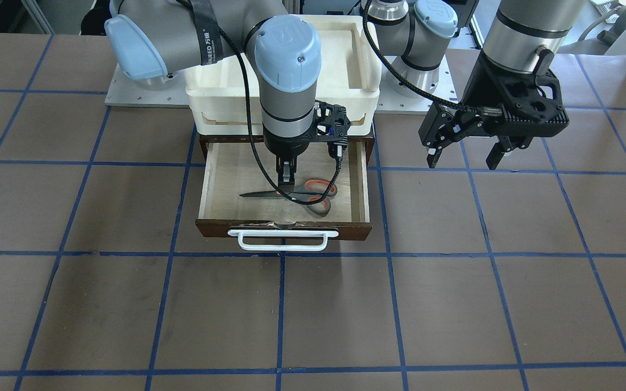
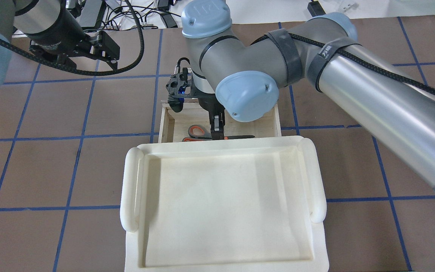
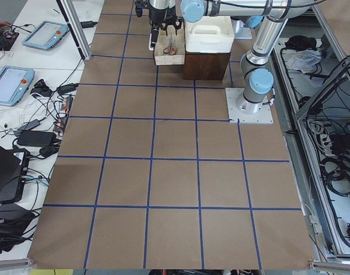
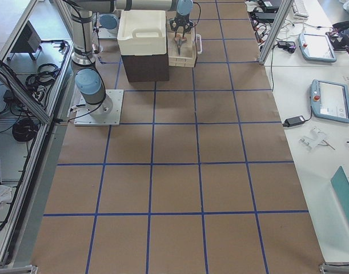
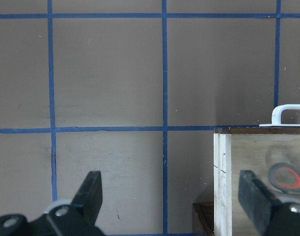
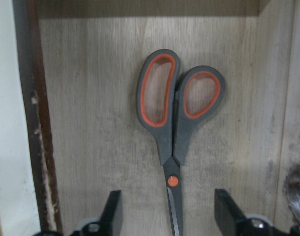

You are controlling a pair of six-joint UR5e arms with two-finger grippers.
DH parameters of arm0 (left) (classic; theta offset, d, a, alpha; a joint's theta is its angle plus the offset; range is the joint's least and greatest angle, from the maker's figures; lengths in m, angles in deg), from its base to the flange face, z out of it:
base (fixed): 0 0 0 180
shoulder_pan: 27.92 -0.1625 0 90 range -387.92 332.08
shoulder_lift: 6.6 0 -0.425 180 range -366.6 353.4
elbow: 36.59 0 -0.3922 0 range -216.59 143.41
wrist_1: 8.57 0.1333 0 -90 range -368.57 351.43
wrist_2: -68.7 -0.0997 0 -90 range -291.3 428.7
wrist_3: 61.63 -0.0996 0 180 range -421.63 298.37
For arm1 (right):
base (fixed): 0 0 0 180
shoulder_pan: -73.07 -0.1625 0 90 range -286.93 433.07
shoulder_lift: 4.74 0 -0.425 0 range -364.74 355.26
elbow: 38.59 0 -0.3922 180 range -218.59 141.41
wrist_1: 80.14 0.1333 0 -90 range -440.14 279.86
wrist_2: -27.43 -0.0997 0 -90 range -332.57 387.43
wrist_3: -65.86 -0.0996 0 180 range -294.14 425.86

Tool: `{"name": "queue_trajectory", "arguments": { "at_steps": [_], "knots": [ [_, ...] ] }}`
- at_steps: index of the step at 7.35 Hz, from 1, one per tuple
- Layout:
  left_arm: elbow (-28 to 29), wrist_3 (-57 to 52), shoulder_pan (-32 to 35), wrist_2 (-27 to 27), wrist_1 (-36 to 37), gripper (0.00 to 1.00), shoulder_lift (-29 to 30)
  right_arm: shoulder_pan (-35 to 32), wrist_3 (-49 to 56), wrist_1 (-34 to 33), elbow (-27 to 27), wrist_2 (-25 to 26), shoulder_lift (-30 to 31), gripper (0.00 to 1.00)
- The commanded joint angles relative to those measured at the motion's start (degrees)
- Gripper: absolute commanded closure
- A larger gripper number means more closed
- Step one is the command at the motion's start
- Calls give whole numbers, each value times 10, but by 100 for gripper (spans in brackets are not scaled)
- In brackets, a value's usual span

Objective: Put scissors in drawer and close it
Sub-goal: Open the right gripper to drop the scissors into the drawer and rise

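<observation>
The scissors (image 1: pixel 315 191) lie flat on the pale floor of the open drawer (image 1: pixel 203 190), blades pointing to that view's left. In the right wrist view the scissors (image 6: pixel 174 113) lie between my spread fingers. My right gripper (image 1: pixel 287 175) is open, points straight down into the drawer and stands just above the blades near the pivot, not holding them. My left gripper (image 1: pixel 466 157) is open and empty, and hovers above the table beside the drawer. The left wrist view shows the left gripper (image 5: pixel 172 196), the drawer's side wall (image 5: pixel 222 182) and the white handle (image 5: pixel 289 110).
A stack of white plastic trays (image 1: pixel 345 60) sits on the dark cabinet behind the drawer and fills the near part of the overhead view (image 2: pixel 221 207). The drawer's white bar handle (image 1: pixel 283 240) faces the brown gridded table (image 1: pixel 313 315). Both arm bases stand behind the cabinet.
</observation>
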Motion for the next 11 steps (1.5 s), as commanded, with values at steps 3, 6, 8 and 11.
{"name": "queue_trajectory", "arguments": {
  "at_steps": [3,6,8,11],
  "knots": [
    [0,0,0,0,-6,0,-1,93,-9,59,0,-1,96,1],
    [27,6,9,-28,-26,0,21,186,-223,81,0,-2,182,0],
    [59,29,51,-23,-37,0,64,191,-378,80,0,5,192,0],
    [116,86,122,-11,-29,0,176,191,-568,98,0,6,219,0]
  ]
}}
